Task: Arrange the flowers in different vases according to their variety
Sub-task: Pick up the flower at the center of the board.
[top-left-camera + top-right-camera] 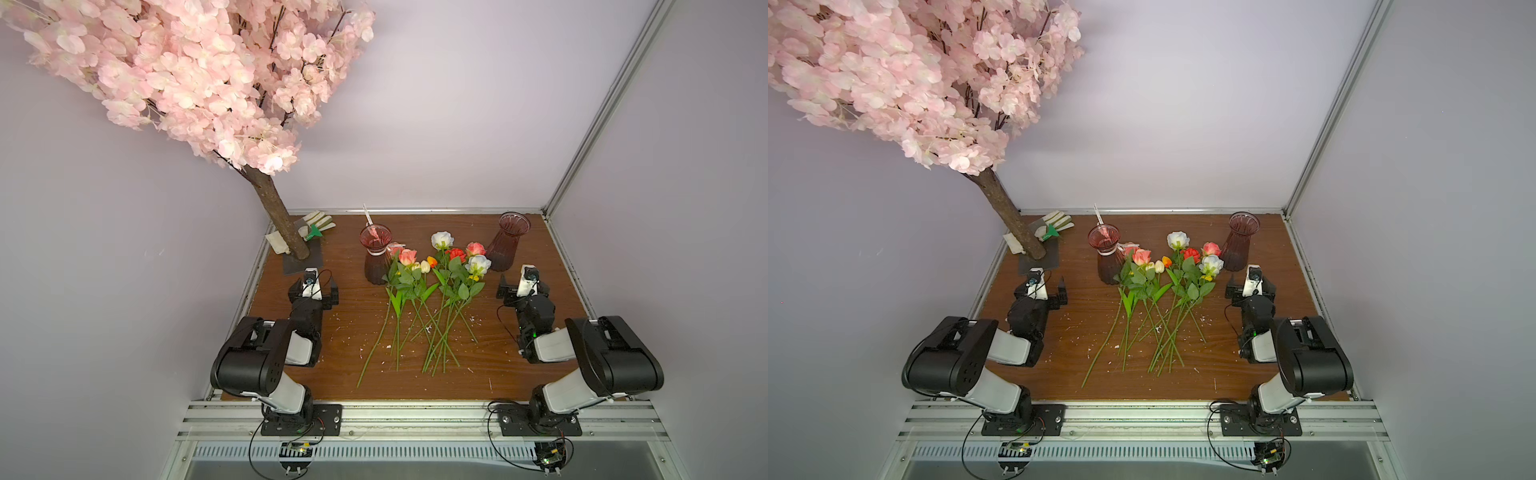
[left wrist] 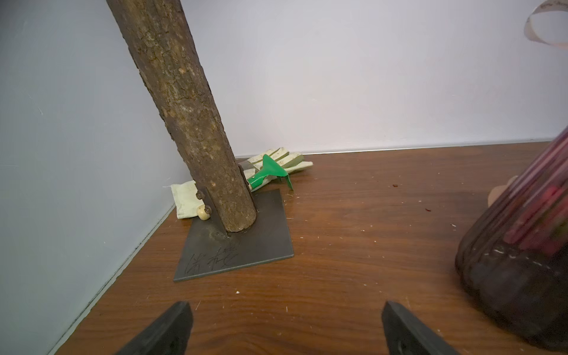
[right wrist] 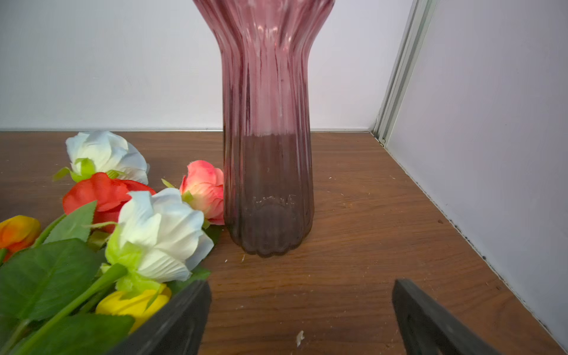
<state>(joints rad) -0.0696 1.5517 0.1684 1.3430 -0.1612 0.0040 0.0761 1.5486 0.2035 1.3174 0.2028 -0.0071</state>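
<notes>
The flowers [image 1: 432, 286] [image 1: 1163, 286] lie in a loose heap mid-table, heads toward the back: white, red and coral roses, with small yellow, orange and cream tulips. One of the two vases [image 1: 376, 257] [image 1: 1106, 253] [image 2: 516, 261], tied with a pale ribbon, stands at the heap's left. The plain one [image 1: 508, 241] [image 1: 1239, 241] [image 3: 267, 153] stands at back right, a coral rose [image 3: 204, 187] touching it. My left gripper [image 1: 313, 287] [image 1: 1040, 289] [image 2: 285, 310] is open and empty over bare wood. My right gripper [image 1: 523, 285] [image 1: 1250, 285] [image 3: 301, 292] is open and empty before the plain vase, one finger [image 3: 178, 319] beside a yellow tulip [image 3: 129, 304].
A big pink blossom tree leans over the back left; its trunk [image 1: 282, 220] [image 2: 184, 116] rises from a grey metal plate [image 2: 239, 249]. A pale glove with a green piece [image 2: 276, 167] lies behind it. Walls close in on three sides. White crumbs dot the wooden table [image 1: 353, 332].
</notes>
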